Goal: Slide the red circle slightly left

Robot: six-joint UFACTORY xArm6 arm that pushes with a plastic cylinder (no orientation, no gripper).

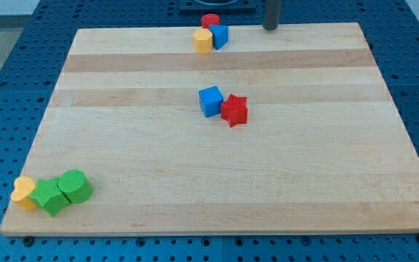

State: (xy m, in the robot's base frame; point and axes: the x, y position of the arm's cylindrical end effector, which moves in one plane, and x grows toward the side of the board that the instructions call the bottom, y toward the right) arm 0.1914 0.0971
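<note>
Wooden board [217, 182] w/ pale plank top, on a blue perforated table. My tip [270, 28], the lower end of the dark rod, sits at the board's far edge, roughly 1 o'clock from board centre. No jaws on this rig, just a plain rod, so nothing to open or clench; it holds nothing.

Task's thing: the red circle block [209, 20], right at the top edge near 12 o'clock, partly behind two neighbours – a yellow block [203, 41] (rounded, exact shape unclear) and a small blue block [219, 35], both touching or nearly touching it on its near side.

Tip is at approx 3 o'clock from the red circle, apart from it, w/ bare board between.

Elsewhere: blue cube [210, 101] & red star block [234, 110] touching near centre; yellow heart-ish block [24, 193] plus two green blocks [49, 197] [75, 186] clustered at 8 o'clock corner.

Step in hand, I'd judge: approach, no contact yet. Next move calls for a short push toward 9 o'clock, staying high enough near the edge to meet the red circle w/o dragging the blue block along. Keep it brief – "slightly".
</note>
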